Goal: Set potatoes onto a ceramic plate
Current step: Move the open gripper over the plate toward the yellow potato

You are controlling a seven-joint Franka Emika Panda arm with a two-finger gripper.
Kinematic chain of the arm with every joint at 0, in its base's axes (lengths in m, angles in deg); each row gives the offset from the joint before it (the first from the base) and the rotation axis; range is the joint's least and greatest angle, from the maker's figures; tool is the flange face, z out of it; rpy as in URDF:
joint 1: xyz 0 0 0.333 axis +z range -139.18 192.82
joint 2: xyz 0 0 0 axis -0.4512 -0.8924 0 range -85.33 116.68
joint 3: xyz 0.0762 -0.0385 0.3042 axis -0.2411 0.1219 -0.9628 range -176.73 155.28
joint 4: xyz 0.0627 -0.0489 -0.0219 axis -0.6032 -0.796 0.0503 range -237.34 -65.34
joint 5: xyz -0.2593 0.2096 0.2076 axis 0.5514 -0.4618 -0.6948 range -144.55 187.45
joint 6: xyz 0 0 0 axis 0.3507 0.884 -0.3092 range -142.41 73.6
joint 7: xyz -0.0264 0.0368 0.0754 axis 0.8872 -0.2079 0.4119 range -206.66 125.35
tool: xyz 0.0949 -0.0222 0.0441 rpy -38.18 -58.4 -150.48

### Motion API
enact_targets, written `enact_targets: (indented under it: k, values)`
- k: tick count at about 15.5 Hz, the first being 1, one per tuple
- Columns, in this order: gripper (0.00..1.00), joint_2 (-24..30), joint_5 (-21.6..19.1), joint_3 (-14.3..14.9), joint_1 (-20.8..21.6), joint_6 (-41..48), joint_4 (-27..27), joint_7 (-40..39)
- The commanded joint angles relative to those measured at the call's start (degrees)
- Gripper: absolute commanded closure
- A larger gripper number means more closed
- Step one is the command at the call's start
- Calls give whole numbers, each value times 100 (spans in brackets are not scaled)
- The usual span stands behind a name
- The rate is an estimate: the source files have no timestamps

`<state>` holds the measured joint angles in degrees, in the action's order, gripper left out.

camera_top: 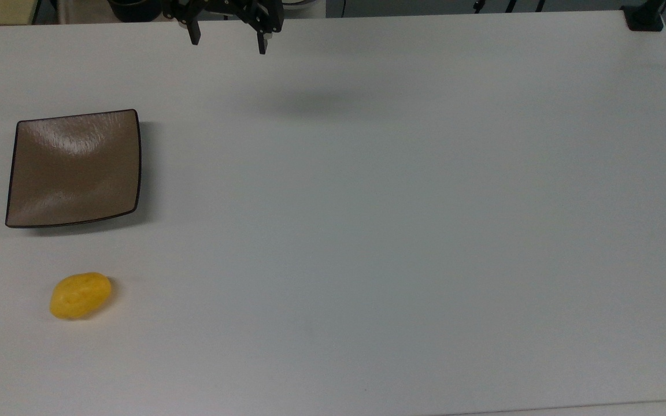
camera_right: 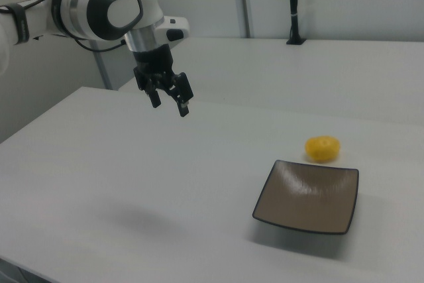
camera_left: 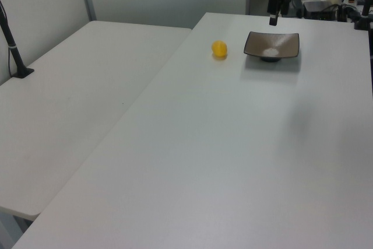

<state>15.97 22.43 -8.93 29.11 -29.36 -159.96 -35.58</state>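
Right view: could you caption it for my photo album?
A robot's open gripper hangs above a white table, away from a yellow potato lying beside an empty brown plate.

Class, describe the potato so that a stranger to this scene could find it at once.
Start at the white table, then find the square brown plate near the top view's left edge. Just below it lies the potato, apart from the plate: small, oval, bright yellow.

A wide white bench [camera_top: 402, 231] carries everything. A second white bench [camera_left: 76, 97] adjoins it along one long edge (the seam shows in the left view). A black clamp [camera_top: 644, 17] grips the first bench's far corner.
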Motion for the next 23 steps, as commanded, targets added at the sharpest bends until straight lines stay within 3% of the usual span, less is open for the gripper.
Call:
enact_targets:
  k: [1,9,12,19,23]
  values:
    - [0,15,-71,14,52,-18,-61,-76]
    - [0,-65,-115,14,61,-288,-78,142]
    - [0,-170,-185,14,61,-772,-61,1274]
    - [0,-408,-334,23,26,-1634,-8,2357]
    - [0,-706,-405,242,17,-2108,185,2919]
